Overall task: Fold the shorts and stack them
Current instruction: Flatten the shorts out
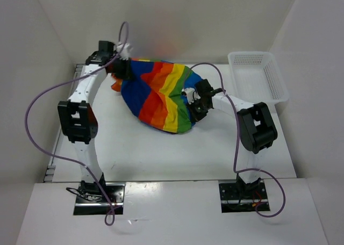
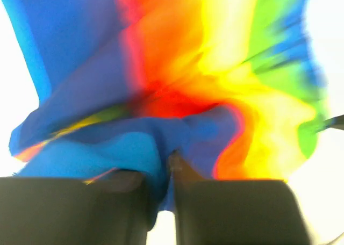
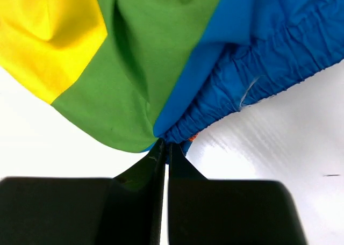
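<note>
Leftmost, near the far left corner of the table [image 1: 161, 153]: left claw [image 1: 120, 69] just opening on a blue fold of the shorts [image 1: 158, 94], cloth still between the slightly parted fingers. Blurred in the left wrist view, yet plainly bunched blue at the tips. Spread rightward from there across the far middle of the table, stripes running blue, red, orange, yellow, green. At the right end of the cloth: right claw [image 1: 194, 102] closed on the green-and-blue edge, just beside the gathered blue waistband. Farther right, by the far right corner, white mesh basket [image 1: 250, 55], apart from the shorts.
</note>
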